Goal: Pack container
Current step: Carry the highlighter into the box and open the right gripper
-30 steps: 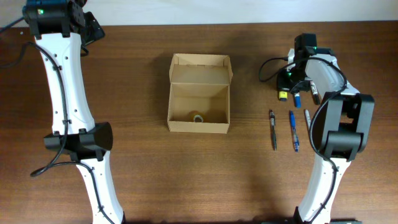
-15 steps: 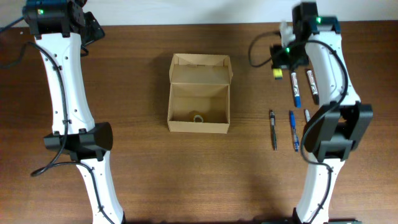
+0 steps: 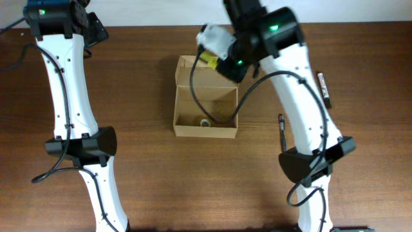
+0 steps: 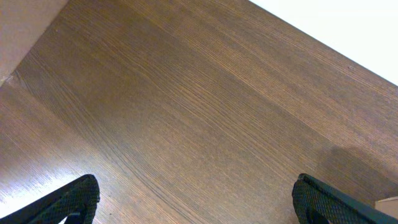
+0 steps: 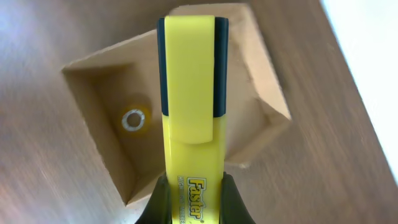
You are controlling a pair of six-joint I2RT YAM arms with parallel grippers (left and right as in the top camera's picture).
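Two arms stand at the brown table, and only the right one carries something. The right gripper is clamped on a yellow highlighter. Its two dark fingers press the body from both sides, beside the printed word "Faster", and the end with the dark cap points away from the wrist.

The container sits near the middle of the table, open, with its lid flap folded back on the far side. From overhead, the right gripper hangs over the far part of the container, about where the flap meets the back wall, and the highlighter shows there as a small yellow spot. In the right wrist view the highlighter lies across the open mouth of the container, with the inside walls visible on both sides of it. It looks above the box and not inside it, but we cannot tell how high it is.

On the floor of the container, near the front wall, lies a small yellowish ring. To the right of the container, on the bare wood, we see a black marker and a dark pen, partly hidden by the right arm.

The left gripper has its fingers wide apart with only wood below them, and it is at the far left of the table, well apart from the container
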